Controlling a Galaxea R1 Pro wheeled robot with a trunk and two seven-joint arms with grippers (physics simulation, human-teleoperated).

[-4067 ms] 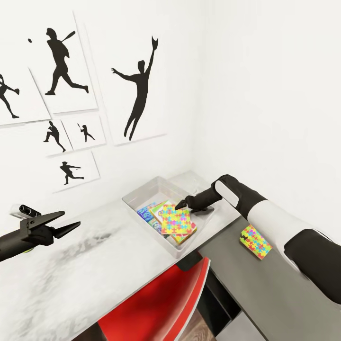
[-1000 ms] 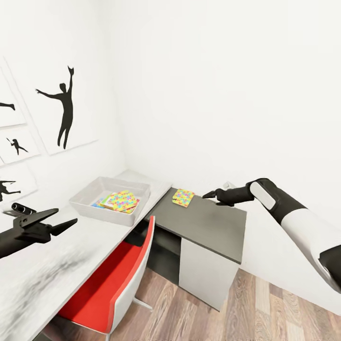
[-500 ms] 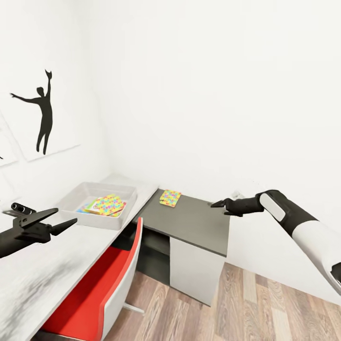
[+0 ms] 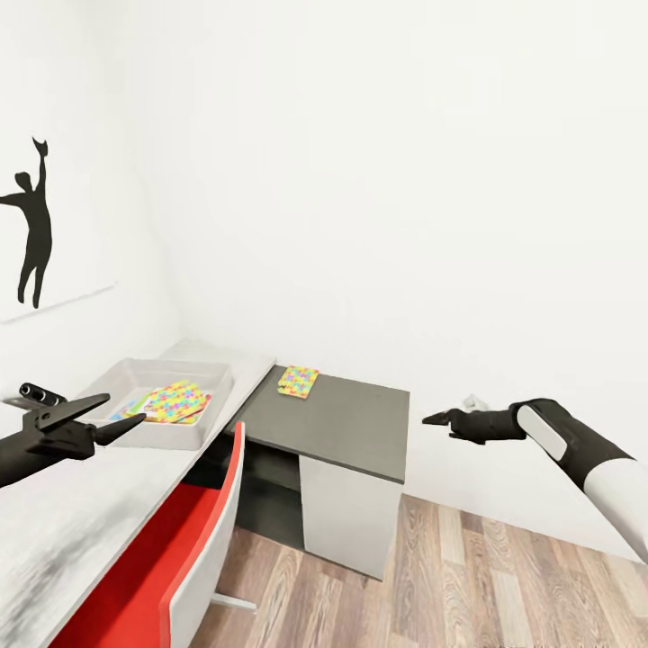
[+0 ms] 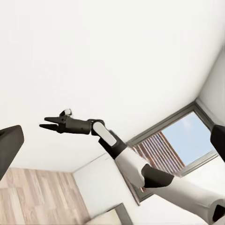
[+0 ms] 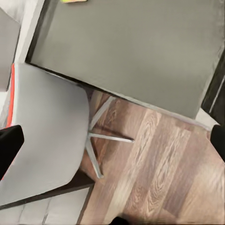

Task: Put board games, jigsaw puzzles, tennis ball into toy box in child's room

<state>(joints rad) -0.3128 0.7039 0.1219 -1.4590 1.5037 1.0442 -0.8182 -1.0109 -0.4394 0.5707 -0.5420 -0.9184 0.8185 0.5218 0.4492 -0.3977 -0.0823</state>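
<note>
Head view: left gripper (image 4: 115, 416) at left edge mid-height, fingers spread apart, holding nothing, hanging over the pale grey table (image 4: 108, 504) just in front of the toy box (image 4: 193, 432). Toy box sits left of centre on the pale top, one jigsaw puzzle (image 4: 176, 400) lying flat on top inside it, a bit of another colourful flat item poking out beneath, can't tell which. Second jigsaw puzzle (image 4: 298, 381) lies flat on the dark grey cabinet section (image 4: 342, 423), at its far left corner near the wall, just right of the toy box but apart from it. Right gripper (image 4: 435, 418) at right mid-height, past the cabinet's right edge, above the wood floor (image 4: 468, 585), fingertips nearly together in this view, nothing between them; right wrist view shows dark finger edges at both frame sides, so spread wide open, empty. Red chair (image 4: 153, 558) lower left, tucked under the table. Black silhouette picture (image 4: 31, 229) on wall upper left. Left wrist view: right arm (image 5: 117, 150) across centre, window (image 5: 187, 140) at right. Right wrist view: cabinet top (image 6: 131, 51) upper part, chair back (image 6: 47, 136) at left.
</note>
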